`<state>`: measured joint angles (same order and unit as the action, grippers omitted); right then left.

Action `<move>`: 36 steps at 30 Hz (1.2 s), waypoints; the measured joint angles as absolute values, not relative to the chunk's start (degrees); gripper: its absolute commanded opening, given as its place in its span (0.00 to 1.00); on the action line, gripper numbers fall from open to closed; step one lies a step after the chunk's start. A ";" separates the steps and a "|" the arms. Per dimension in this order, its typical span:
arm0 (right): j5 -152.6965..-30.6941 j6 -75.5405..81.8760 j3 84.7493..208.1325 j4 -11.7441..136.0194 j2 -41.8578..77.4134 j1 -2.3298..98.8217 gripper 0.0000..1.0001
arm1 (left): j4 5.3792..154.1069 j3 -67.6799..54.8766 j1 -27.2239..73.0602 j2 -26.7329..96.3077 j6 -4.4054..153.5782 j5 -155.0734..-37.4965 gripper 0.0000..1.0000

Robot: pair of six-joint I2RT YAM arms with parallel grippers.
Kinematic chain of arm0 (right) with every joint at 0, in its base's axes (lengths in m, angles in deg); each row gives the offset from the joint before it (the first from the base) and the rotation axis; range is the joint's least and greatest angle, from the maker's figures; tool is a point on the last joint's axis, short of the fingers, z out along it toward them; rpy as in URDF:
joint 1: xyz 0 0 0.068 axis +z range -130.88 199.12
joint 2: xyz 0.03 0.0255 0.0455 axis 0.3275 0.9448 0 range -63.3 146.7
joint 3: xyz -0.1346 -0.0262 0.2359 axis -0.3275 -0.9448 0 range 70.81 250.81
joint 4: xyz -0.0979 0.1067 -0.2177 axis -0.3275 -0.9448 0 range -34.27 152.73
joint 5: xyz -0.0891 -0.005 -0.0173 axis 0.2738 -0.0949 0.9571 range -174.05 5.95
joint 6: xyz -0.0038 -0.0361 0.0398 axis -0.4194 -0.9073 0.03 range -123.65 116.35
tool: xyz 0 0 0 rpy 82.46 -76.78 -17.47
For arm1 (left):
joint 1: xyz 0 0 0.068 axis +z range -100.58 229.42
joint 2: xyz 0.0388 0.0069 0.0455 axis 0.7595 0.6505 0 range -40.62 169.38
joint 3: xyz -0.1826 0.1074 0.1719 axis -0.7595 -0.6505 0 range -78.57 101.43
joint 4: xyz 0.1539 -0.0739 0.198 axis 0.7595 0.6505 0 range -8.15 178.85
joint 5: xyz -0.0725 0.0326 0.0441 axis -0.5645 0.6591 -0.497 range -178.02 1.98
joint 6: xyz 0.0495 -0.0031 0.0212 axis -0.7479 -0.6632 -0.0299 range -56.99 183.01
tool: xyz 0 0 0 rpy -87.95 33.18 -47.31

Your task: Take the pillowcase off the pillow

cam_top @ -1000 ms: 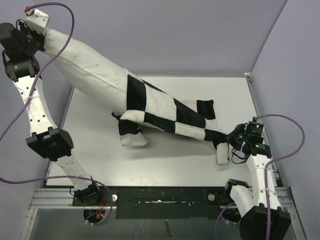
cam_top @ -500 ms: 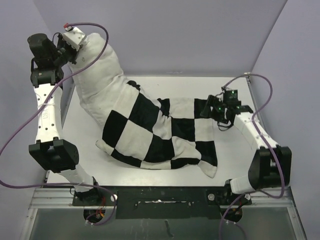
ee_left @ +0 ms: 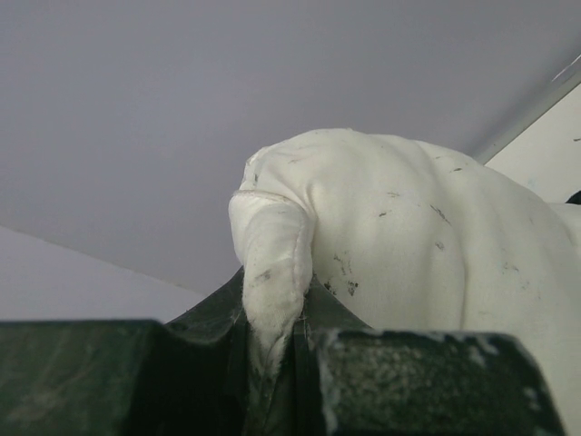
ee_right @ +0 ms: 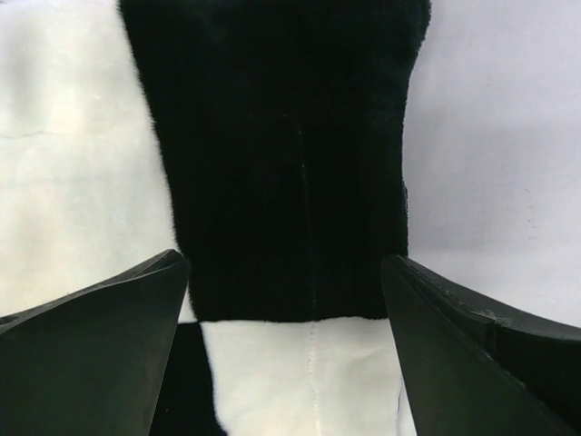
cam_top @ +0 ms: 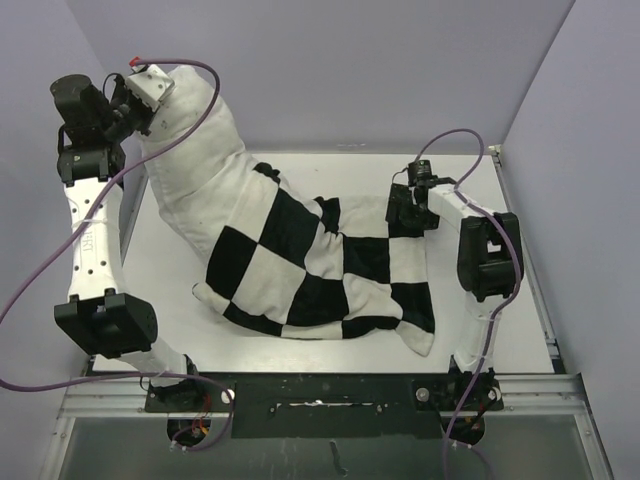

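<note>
Right arm (cam_top: 462,212) has swung spread jaws over the pillowcase (cam_top: 330,270) edge.

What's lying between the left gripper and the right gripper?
Top view: the pillow, pinched by the left gripper, runs down into the pillowcase, which reaches below the open right gripper.

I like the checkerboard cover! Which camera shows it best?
The top external view: nearly the whole pillowcase shows, spread out. The right wrist view sees only a few squares close up; the left wrist view sees none.
</note>
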<state>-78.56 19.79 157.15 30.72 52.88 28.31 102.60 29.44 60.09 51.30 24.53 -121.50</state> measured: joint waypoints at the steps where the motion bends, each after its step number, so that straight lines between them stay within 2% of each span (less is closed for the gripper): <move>1: -78.21 19.93 157.20 30.46 53.53 28.20 0.92 | 102.53 29.11 60.09 51.30 24.33 -121.50 0.00; 12: -78.27 27.01 161.79 31.23 58.41 30.82 1.00 | 102.05 28.54 60.09 51.32 24.22 -121.54 0.00; 17: -78.16 29.17 167.49 32.06 62.23 35.11 0.95 | 101.86 28.54 60.09 51.30 24.18 -121.63 0.00; 19: -77.68 29.65 169.00 31.93 63.17 36.07 0.84 | 101.79 28.47 60.09 51.30 24.05 -121.76 0.00; 20: -77.31 29.72 169.57 31.75 63.65 36.53 0.71 | 101.77 28.41 60.09 51.30 23.89 -121.78 0.00; 23: -75.39 30.18 171.71 28.71 64.86 36.88 0.12 | 101.70 28.04 60.09 51.26 23.46 -121.80 0.00; 24: -75.04 29.94 172.21 27.79 65.18 36.68 0.01 | 101.62 27.95 60.09 51.26 23.33 -121.78 0.00; 28: -74.45 33.56 170.79 26.90 64.33 34.39 0.00 | 101.14 27.91 60.09 51.26 22.12 -121.15 0.00; 36: -75.72 42.68 149.44 28.65 49.47 20.05 0.00 | 100.50 34.29 61.52 52.37 18.60 -116.34 0.00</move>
